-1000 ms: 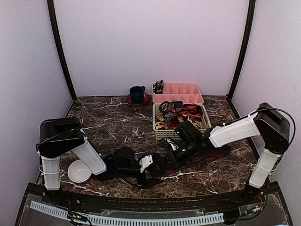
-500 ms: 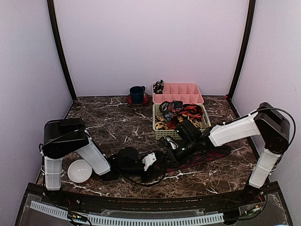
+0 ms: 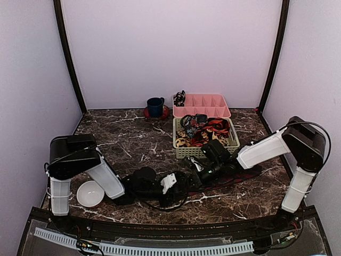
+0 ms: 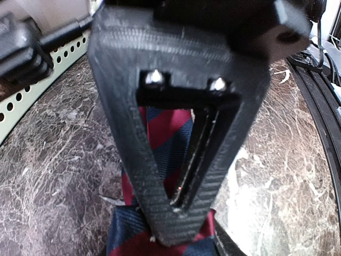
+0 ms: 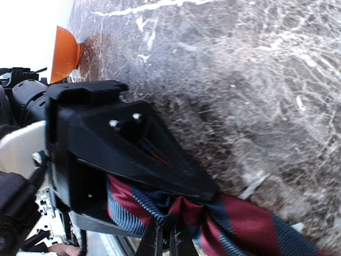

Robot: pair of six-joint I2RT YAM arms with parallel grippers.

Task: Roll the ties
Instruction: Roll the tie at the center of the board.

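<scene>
Front left corner of the marble table (image 3: 122,138): white bowl (image 3: 89,193), not part of the job. Next to it the left arm reaches along the front edge.

Left gripper (image 4: 178,210): fingers drawn in to a narrow V, pinching a bunched fold of the striped tie (image 5: 240,218), navy with red diagonals. We see fabric between the fingers in the left wrist view. The right wrist view shows the same tips sitting on the gathered end.

The tie lies near the front edge, right of centre. Its left end is bunched between the two grippers. The rest runs flat toward the right edge of the table.

Right gripper (image 5: 166,240): tips pressed together on the tie, just beside the left gripper's hold. Both grippers are on the same short stretch of cloth.

Back edge, left to right: blue mug (image 3: 155,106) on a red coaster, then the pink divided tray (image 3: 213,101). One small dark coil (image 3: 179,98) sits in its leftmost compartment. The other compartments look bare. In front of the tray is the green basket (image 3: 205,152), with a heap of loose ties (image 3: 208,130), red-black and leopard print.

Our call on progress: early. Maybe one tie is rolled and stowed. The striped one has at most a first turn started, most of its length unrolled. The basket pile is untouched, so the bulk of the work is left.
</scene>
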